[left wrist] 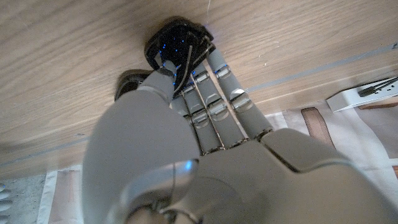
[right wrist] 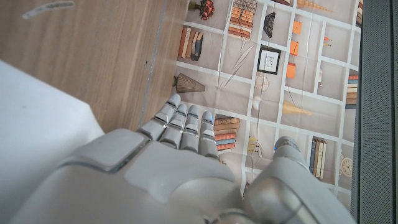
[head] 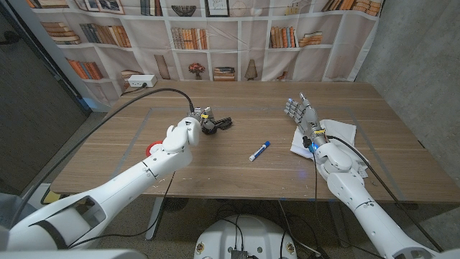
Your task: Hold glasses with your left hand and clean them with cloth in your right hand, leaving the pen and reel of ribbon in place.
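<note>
- 1 pair of glasses (head: 217, 124)
- 1 white cloth (head: 338, 134)
- 1 blue-capped pen (head: 259, 150)
- 1 red ribbon reel (head: 152, 149)
- 2 robot hands: left hand (head: 188, 129), right hand (head: 302, 114)

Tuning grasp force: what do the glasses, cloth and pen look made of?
Glasses: black frame, slightly glossy, likely plastic; the left hand reaches to them. Cloth: white, matte, softly rumpled, probably fabric or tissue; it lies under the right hand. Pen: white barrel, blue cap, smooth, likely plastic.
</note>
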You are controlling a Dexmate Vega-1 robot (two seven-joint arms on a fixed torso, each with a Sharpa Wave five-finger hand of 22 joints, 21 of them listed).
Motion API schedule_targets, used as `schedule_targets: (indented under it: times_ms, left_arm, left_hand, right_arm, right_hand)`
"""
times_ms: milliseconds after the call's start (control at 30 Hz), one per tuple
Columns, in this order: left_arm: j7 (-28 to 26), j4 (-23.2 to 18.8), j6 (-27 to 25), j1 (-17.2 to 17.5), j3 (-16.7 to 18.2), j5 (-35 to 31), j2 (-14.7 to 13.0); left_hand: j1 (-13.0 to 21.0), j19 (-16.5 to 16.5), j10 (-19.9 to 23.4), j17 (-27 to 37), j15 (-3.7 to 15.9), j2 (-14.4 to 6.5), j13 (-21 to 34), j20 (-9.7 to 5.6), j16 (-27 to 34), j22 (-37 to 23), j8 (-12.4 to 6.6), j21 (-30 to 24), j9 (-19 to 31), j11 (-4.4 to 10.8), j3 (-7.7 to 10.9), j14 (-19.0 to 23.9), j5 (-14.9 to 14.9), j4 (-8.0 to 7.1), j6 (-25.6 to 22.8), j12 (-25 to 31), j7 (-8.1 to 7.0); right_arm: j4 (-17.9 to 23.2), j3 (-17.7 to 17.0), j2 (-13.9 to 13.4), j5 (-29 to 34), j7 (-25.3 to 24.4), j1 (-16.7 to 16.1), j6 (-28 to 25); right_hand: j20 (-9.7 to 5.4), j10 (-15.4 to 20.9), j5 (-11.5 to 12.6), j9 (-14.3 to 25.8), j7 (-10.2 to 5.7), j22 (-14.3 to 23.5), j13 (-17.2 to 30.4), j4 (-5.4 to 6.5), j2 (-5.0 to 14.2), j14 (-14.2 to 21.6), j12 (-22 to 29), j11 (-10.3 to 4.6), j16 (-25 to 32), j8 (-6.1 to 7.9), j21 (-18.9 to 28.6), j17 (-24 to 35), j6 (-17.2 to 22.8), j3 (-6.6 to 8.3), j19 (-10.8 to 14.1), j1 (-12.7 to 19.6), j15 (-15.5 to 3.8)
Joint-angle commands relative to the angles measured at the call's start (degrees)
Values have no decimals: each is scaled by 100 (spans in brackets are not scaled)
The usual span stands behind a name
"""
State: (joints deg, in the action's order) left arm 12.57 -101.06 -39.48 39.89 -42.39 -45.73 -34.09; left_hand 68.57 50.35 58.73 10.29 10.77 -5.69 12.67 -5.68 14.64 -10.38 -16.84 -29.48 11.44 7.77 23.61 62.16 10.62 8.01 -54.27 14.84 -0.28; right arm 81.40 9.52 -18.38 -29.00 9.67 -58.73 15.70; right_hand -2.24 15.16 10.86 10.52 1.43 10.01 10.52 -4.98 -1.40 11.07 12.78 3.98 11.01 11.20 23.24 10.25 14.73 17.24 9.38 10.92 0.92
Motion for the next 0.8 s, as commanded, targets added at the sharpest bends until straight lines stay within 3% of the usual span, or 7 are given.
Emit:
schedule_targets:
  times_ms: [33,333,567,633,800]
  left_arm:
    - [-464,-84,-92,110,80,175,31]
    - [-1125,-389,327,436,437,521,-69]
    - [-1454,-534,1660,836,1258,2010,-170]
    - [-1533,-516,1804,861,1306,2164,-176]
    - [-2005,-299,2737,1070,1613,2889,-67]
  left_hand:
    - [28,82,67,4,151,-56,32,16,-23,-6,6,-66,27,-36,62,112,33,-7,-133,39,127]
    - [33,133,69,2,149,-44,71,6,-52,7,21,-80,37,-51,71,149,31,-11,-127,35,128]
    - [27,140,61,1,145,-38,95,-6,-81,14,31,-78,44,-43,74,141,29,-21,-120,29,129]
    - [23,149,58,3,140,-42,109,-9,-88,17,36,-78,49,-85,77,159,29,-30,-116,26,137]
    - [17,128,49,8,144,-66,143,6,-111,21,33,-66,84,-64,88,157,30,-49,-100,24,121]
  right_arm:
    - [38,-22,-5,4,-43,-35,0]
    - [87,-34,1,16,-97,-93,43]
    - [163,-56,-10,56,-183,-183,115]
    - [197,-62,-10,50,-220,-203,96]
    - [342,-71,-49,158,-398,-310,123]
  right_hand:
    - [-41,53,-6,33,-39,6,15,-19,46,16,-23,-20,-13,4,-13,21,24,-12,71,-8,17]
    - [-38,50,-5,33,-38,7,15,-23,54,12,-27,-23,-15,2,-33,20,22,-13,81,-4,24]
    - [-41,52,-5,33,-34,8,15,-26,59,17,-28,-23,-14,0,-45,19,21,-13,89,-1,24]
    - [-42,47,-5,33,-31,8,15,-27,60,16,-31,-25,-15,1,-51,19,23,-14,91,0,22]
    - [-41,50,-4,33,-31,8,15,-33,63,19,-31,-21,-15,1,-62,17,23,-14,97,7,23]
